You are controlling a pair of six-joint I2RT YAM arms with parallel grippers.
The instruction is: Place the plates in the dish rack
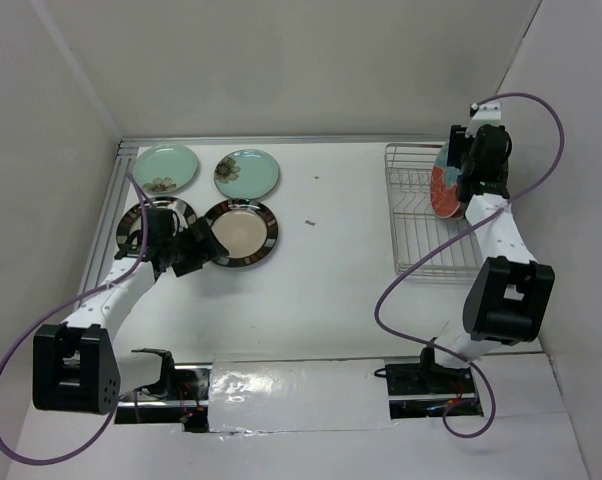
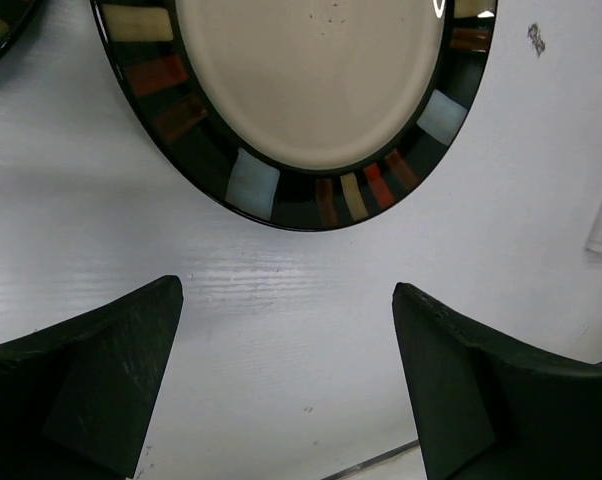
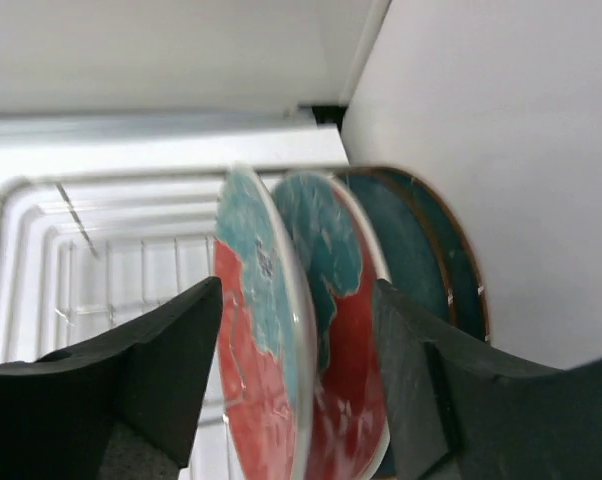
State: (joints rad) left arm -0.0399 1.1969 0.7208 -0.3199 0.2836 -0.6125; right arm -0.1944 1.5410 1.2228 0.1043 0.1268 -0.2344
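Two mint green plates (image 1: 166, 168) (image 1: 246, 173) lie flat at the back left. In front of them lie two cream plates with dark striped rims: one (image 1: 157, 225) is partly under my left arm, the other (image 1: 241, 233) is beside it. My left gripper (image 1: 196, 250) (image 2: 286, 290) is open and empty, just short of the near rim of that second cream plate (image 2: 311, 80). In the dish rack (image 1: 431, 215) (image 3: 81, 260), two red-orange plates (image 3: 266, 340) (image 3: 346, 330) and two dark teal plates (image 3: 416, 250) stand upright. My right gripper (image 1: 468, 188) (image 3: 299, 290) is open and straddles both red-orange plates.
White walls close in on the left, back and right; the right wall (image 3: 501, 150) is right beside the rack. A small dark speck (image 1: 309, 221) lies mid-table. A metal rail (image 1: 106, 215) runs along the table's left edge.
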